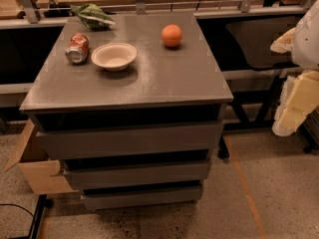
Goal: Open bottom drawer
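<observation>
A grey cabinet (pixel 134 78) stands in the middle with three handle-less drawer fronts. The bottom drawer (pixel 142 197) is the narrowest and lowest front, just above the floor, and its front sits flush with a dark gap above it. The top drawer (pixel 129 141) and middle drawer (pixel 137 174) are wider. My gripper (pixel 294 103) shows at the right edge as white and yellowish arm parts, well to the right of the cabinet and above the level of the bottom drawer. It touches nothing.
On the cabinet top lie a red can (pixel 77 48), a white bowl (pixel 114 56), an orange (pixel 171 35) and a green chip bag (pixel 92 15). A cardboard box (pixel 37 171) sits left of the cabinet. A black table leg (pixel 244 116) stands behind right.
</observation>
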You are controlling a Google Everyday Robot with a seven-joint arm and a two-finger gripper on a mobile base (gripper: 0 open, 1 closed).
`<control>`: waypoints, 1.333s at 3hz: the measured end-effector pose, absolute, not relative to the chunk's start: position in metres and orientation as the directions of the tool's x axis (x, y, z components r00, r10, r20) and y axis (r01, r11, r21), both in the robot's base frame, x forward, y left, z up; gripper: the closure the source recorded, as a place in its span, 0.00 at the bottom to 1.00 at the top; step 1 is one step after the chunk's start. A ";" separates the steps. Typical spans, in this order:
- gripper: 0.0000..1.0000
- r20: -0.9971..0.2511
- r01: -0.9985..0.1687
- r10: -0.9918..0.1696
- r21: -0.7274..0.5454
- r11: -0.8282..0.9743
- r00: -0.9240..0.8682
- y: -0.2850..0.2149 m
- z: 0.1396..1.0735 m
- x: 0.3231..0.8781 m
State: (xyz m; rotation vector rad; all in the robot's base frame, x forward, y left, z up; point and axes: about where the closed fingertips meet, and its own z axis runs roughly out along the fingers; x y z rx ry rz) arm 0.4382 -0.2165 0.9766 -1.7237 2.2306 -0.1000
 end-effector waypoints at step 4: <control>0.00 -0.452 -0.986 -0.877 0.048 0.162 -0.166 -0.140 0.733 0.423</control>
